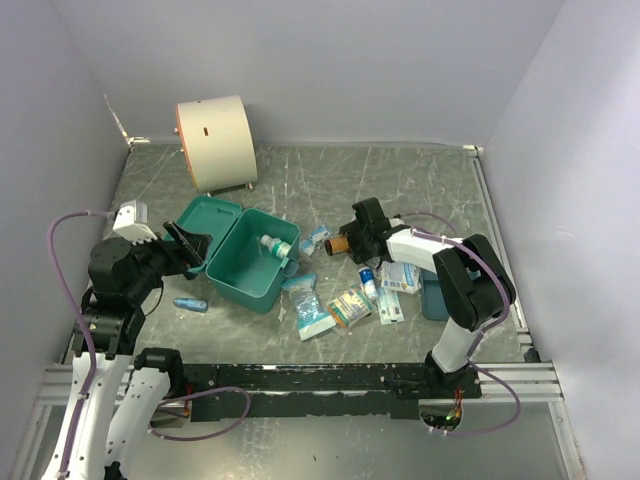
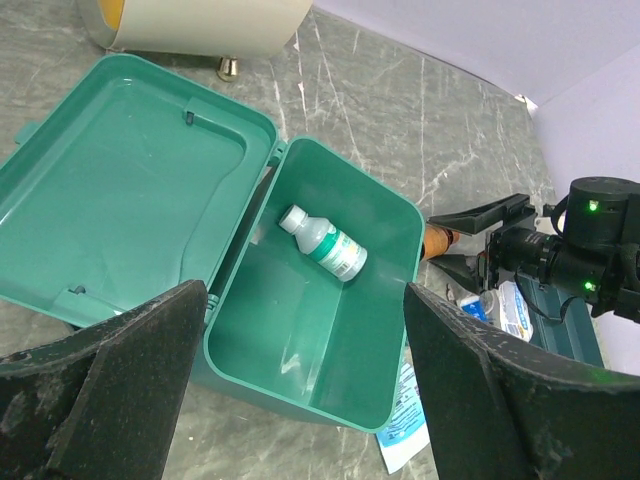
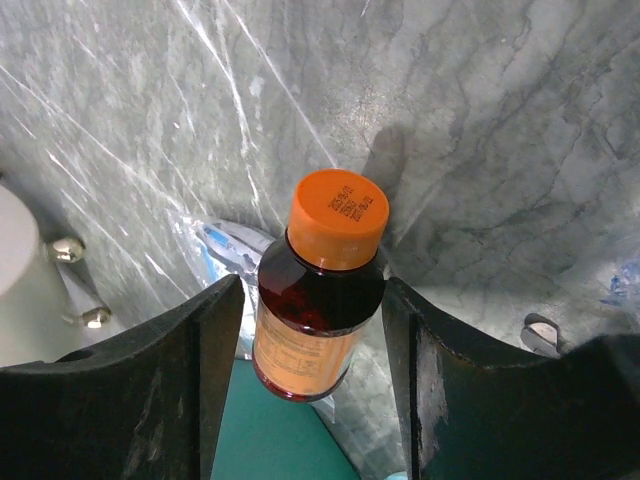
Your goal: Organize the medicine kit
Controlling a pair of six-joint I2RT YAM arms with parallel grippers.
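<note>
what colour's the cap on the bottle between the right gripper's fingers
Orange; the cap on the bottle shows best in the right wrist view.

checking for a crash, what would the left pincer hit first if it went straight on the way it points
Probably the open medicine kit, around its near wall; depth is unclear.

left gripper (image 2: pixel 303 290) wide open, arm folded; right gripper (image 3: pixel 312 288) closing on bottle (image 3: pixel 338 215), arm stretched leftward.

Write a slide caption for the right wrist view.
Right gripper closes on an orange-capped amber bottle between its fingers above the marbled table.
</note>
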